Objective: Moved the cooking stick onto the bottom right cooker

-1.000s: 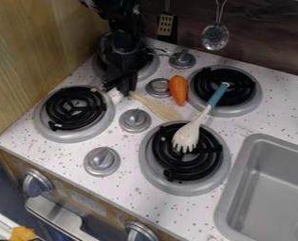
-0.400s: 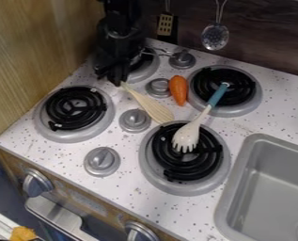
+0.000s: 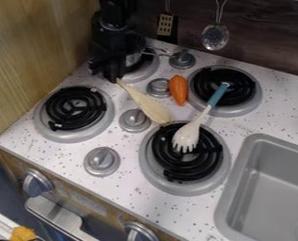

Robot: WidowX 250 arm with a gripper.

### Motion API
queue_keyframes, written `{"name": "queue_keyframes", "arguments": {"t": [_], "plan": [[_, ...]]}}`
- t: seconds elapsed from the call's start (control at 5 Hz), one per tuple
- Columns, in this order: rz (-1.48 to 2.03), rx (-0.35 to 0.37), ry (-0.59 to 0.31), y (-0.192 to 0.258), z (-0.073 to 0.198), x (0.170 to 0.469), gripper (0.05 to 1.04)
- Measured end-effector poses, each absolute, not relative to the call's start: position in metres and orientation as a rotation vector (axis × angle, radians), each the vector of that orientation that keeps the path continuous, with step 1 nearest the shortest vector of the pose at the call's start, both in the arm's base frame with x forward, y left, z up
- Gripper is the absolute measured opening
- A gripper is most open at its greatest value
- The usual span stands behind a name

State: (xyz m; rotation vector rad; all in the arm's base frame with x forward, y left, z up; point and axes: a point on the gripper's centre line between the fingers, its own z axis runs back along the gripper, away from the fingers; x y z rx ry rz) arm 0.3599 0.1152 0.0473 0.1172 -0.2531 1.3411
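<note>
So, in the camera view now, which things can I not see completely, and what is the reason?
All in the camera view:
- Pot: mostly hidden behind the gripper; its contents can't be seen.
- Wooden spoon: the handle's far end is covered by the gripper.
- Sink: cut off by the right and bottom edges.
- Yellow thing: cut off by the bottom edge; I can't tell what it is.

1. This was a kitchen, seemingly a toy one.
2. Four coil burners [image 3: 192,174] and round knobs [image 3: 102,161] sat on a speckled white countertop [image 3: 129,202].
3. A grey sink [image 3: 277,188] lay beside them.
4. A slotted turner [image 3: 166,24] and a skimmer [image 3: 215,37] hung behind.
</note>
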Motion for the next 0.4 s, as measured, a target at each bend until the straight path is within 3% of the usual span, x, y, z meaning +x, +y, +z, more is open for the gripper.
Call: {"name": "queue_keyframes", "arguments": {"t": [0.2,0.4], "plan": [[1.354,0.122,-0.269,0.117,0.058,0.355,0.09],[1.384,0.128,-0.208,0.12,0.058,0.343,0.09]]}}
